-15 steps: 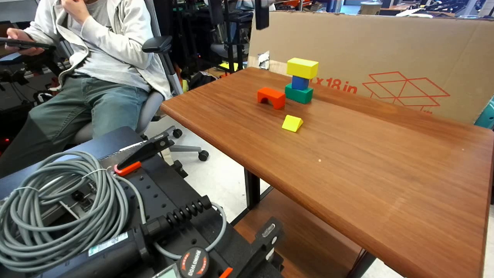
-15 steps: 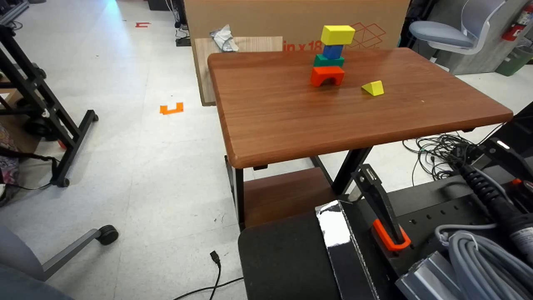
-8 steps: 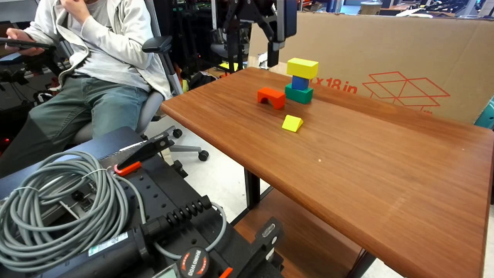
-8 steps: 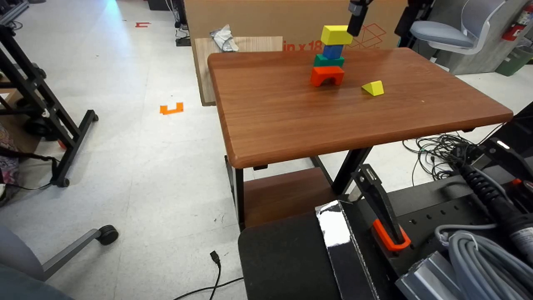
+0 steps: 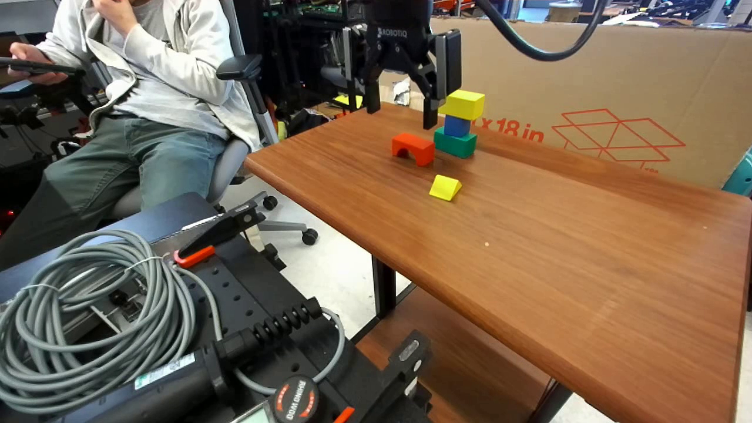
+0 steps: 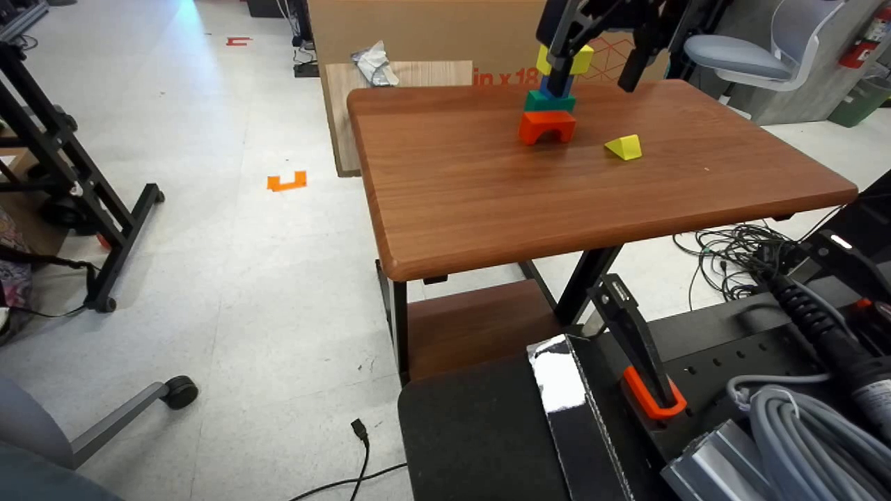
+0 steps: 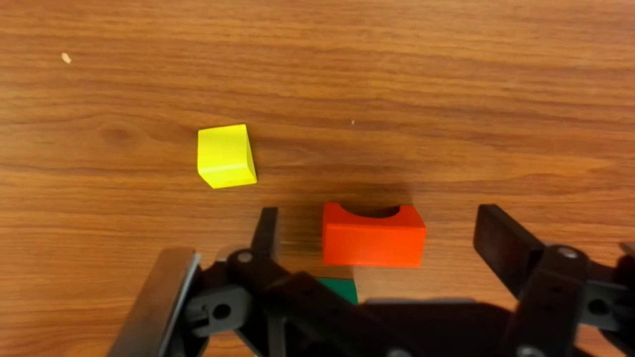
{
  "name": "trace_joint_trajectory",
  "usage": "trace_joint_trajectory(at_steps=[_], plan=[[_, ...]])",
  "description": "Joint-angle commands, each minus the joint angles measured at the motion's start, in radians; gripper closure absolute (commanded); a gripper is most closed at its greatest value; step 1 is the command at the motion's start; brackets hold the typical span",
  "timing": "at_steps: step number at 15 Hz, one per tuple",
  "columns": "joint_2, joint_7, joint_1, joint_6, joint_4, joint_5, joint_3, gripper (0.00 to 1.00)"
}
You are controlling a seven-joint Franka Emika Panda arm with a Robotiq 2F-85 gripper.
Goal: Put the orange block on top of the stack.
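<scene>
The orange block [image 5: 413, 148], an arch with its opening downward, stands on the table beside the stack; it also shows in the wrist view [image 7: 374, 245]. The stack is a yellow block [image 5: 468, 106] on a blue block [image 5: 457, 126] on a green block [image 5: 455, 143]. In the wrist view only a corner of the green block [image 7: 345, 287] shows clearly; my gripper hides most of the stack. My gripper [image 5: 401, 116] is open and empty above the orange block, its fingers spread wide on either side of it in the wrist view [image 7: 378, 213]. One finger overlaps the stack in both exterior views; contact cannot be told.
A small yellow wedge [image 5: 445, 188] lies on the wooden table [image 5: 558, 264] near the orange block. A cardboard sheet [image 5: 587, 70] stands behind the table. A seated person [image 5: 158, 76] is beyond the table's end. A cart with coiled cable [image 5: 100, 317] stands in front.
My gripper has come into view from above and moved down over the orange block, staying open. The blocks have not visibly moved.
</scene>
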State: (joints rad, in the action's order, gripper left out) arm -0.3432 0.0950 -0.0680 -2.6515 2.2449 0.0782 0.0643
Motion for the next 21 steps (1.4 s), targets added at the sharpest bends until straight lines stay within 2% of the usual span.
trace_joint_trajectory(at_steps=[1,17,18,19,21], plan=[[-0.067,0.012,-0.033,-0.067,-0.036,0.028,-0.03,0.0],[-0.211,0.03,-0.057,-0.025,-0.194,-0.001,-0.03,0.0],[-0.22,0.048,-0.07,-0.02,-0.203,0.006,-0.04,0.25],[-0.225,0.068,-0.082,-0.007,-0.211,0.01,-0.05,0.26],[-0.225,0.098,-0.095,0.012,-0.221,0.006,-0.062,0.42]])
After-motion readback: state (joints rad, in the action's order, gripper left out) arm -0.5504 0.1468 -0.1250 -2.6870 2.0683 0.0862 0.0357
